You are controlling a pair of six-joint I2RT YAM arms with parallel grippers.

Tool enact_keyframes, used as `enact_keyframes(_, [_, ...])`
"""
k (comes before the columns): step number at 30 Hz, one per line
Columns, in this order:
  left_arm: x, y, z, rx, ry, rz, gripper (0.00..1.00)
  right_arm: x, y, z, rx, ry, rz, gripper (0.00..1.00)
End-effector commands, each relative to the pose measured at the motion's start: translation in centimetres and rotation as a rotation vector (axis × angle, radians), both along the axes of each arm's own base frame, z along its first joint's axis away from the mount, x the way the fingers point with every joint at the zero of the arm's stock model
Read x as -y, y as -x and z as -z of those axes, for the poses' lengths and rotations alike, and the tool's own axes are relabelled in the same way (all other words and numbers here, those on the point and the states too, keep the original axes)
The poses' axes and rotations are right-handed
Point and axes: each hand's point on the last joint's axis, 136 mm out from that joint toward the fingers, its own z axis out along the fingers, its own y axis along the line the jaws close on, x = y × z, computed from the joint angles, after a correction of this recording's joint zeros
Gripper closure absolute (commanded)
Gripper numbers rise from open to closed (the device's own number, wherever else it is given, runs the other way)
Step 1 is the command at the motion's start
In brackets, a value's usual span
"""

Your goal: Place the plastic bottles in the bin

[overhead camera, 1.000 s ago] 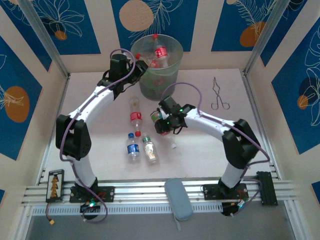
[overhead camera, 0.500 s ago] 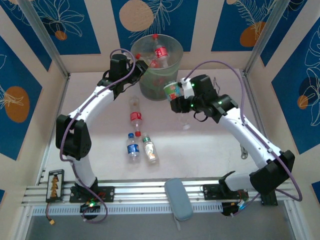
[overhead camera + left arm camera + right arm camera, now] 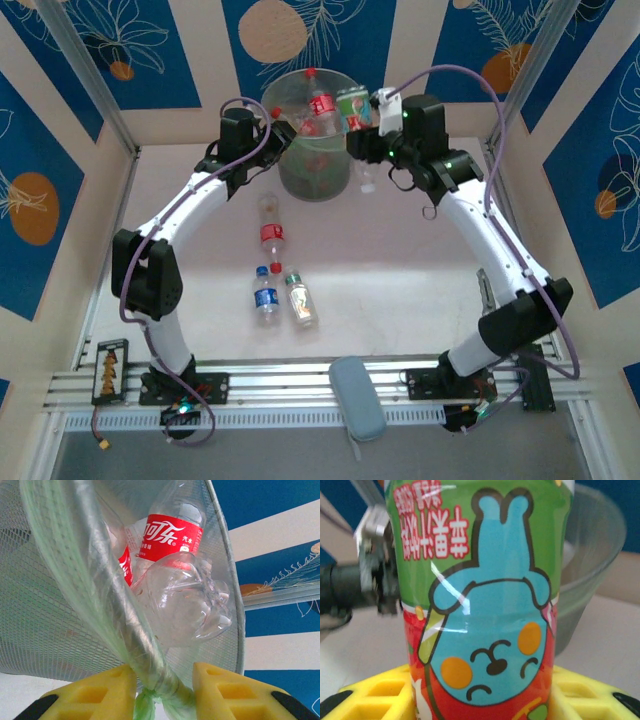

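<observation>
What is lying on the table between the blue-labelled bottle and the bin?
In the top external view, one red-labelled bottle lies on the table, roughly between the blue-labelled bottle and the bin, with its red cap towards the blue-labelled one.

Top view: bright, even light w/ only faint soft shadows on the pale table [image 3: 400,290]. Left wrist cam: backlit, white glare on the clear crumpled plastic bottle [image 3: 185,600]. Right wrist cam: glare streaks on the green-and-red cartoon-labelled plastic bottle [image 3: 485,595]; translucent grey-green round plastic bin [image 3: 592,545] behind it is v. blurred.
</observation>
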Motion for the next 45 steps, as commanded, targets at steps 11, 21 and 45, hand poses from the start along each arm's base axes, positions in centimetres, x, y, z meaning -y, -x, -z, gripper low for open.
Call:
enact_keyframes(11, [1.0,1.1,1.6,-0.050,-0.016,0.021,0.65,-1.5,-10.6,-7.4,0.412,-0.206,0.020,0.68])
enact_keyframes(21, [1.7,1.1,1.2,-0.046,-0.004,0.040,0.65,-3.0,-17.8,-2.6,0.392,-0.185,0.035,0.68])
enact_keyframes(45, [2.2,0.7,0.9,-0.042,0.000,0.048,0.65,-6.3,-19.0,9.9,0.113,0.130,0.040,0.41])
